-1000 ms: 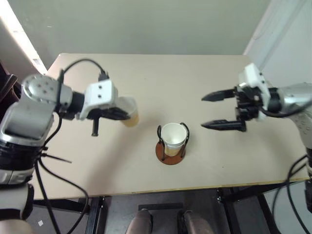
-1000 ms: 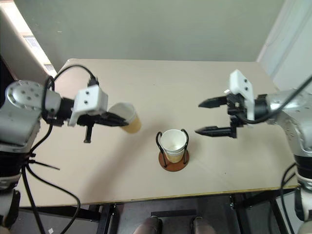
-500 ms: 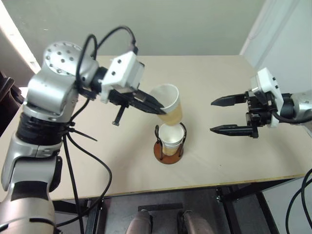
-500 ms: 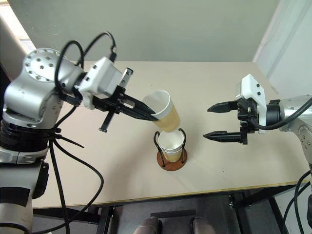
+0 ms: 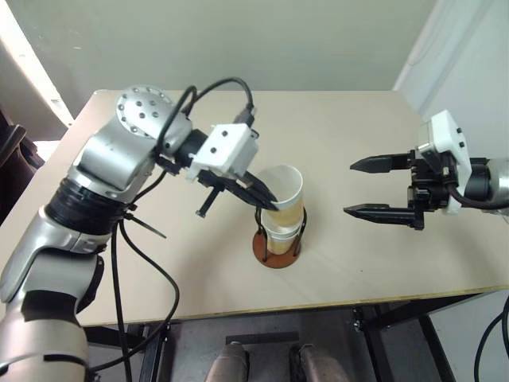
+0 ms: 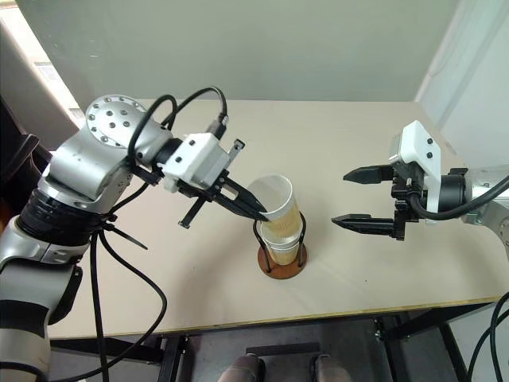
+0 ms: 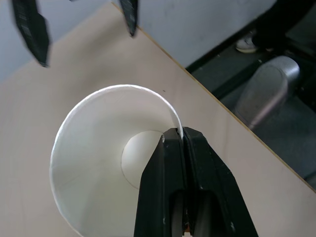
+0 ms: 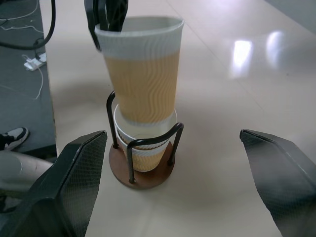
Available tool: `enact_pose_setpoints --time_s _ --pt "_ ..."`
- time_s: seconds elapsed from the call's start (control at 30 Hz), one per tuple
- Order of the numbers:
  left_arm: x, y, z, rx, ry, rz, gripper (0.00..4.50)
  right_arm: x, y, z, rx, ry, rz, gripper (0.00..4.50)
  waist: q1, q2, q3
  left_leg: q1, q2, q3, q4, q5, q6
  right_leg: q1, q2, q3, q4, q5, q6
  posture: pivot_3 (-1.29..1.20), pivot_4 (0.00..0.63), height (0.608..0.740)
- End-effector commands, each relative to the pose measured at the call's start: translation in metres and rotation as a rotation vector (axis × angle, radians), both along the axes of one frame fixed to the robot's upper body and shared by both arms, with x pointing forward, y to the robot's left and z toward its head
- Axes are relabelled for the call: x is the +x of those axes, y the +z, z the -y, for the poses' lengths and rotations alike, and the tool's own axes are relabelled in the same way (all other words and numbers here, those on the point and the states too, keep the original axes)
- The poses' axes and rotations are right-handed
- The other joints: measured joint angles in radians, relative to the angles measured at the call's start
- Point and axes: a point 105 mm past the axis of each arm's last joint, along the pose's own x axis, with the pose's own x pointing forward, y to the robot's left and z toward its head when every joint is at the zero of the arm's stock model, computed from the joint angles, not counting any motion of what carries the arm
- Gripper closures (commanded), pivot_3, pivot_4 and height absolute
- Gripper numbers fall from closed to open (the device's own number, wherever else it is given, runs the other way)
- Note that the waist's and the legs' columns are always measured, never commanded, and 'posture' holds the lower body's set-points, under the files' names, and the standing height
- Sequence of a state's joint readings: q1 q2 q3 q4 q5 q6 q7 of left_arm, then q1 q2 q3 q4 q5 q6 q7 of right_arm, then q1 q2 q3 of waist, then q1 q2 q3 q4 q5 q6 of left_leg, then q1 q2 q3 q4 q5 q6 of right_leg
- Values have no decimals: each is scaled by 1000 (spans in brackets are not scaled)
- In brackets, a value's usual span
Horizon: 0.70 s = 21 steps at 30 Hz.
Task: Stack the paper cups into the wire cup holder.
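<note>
Currently, the left gripper (image 6: 258, 213) is clamped on the rim of a paper cup (image 6: 274, 208), one finger inside and one outside. This held cup is tilted slightly, its lower end entering the nested cup (image 8: 143, 148) already seated in the wire cup holder (image 6: 280, 259). That holder stands near the middle of the desk (image 5: 342, 135), toward its front edge. The right gripper (image 6: 356, 197) hangs beside the holder, apart from it, fingers spread wide and holding nothing.
</note>
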<state>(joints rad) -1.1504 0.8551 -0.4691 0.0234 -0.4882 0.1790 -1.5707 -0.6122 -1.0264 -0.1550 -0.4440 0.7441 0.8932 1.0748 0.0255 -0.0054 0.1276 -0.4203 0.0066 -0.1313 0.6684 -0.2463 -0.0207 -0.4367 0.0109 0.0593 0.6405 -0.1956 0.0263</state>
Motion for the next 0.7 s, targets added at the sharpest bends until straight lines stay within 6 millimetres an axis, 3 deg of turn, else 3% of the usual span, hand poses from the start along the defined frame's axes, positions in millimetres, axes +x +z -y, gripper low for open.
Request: enact_pose_setpoints --time_s 0.03,0.3,0.33,0.4,0.7 --pt "1 -1 1 59 -42 64 4470 -5 11 2 0 -9 52 0 0 0 0 0 0 0 0 0 0 0 0 0 0 0 0 0 150 740" --pt "-1 -8 6 79 -72 63 4470 -5 10 1 -7 -10 50 0 1 0 0 0 0 0 0 0 1 0 0 0 0 0 1 0 150 740" --pt "-2 -8 7 80 -72 56 4293 -4 10 1 -8 -9 51 0 1 0 0 0 0 0 0 0 1 0 0 0 0 0 1 0 150 740" --pt "-4 -8 6 83 -75 43 3880 -3 10 -1 -9 -5 51 0 1 0 0 0 0 0 0 0 1 0 0 0 -1 0 1 0 150 740" --pt "-2 -2 0 49 -32 19 647 -2 6 -5 -7 28 31 0 1 0 0 0 0 0 1 0 1 1 0 0 -1 0 1 0 150 740"
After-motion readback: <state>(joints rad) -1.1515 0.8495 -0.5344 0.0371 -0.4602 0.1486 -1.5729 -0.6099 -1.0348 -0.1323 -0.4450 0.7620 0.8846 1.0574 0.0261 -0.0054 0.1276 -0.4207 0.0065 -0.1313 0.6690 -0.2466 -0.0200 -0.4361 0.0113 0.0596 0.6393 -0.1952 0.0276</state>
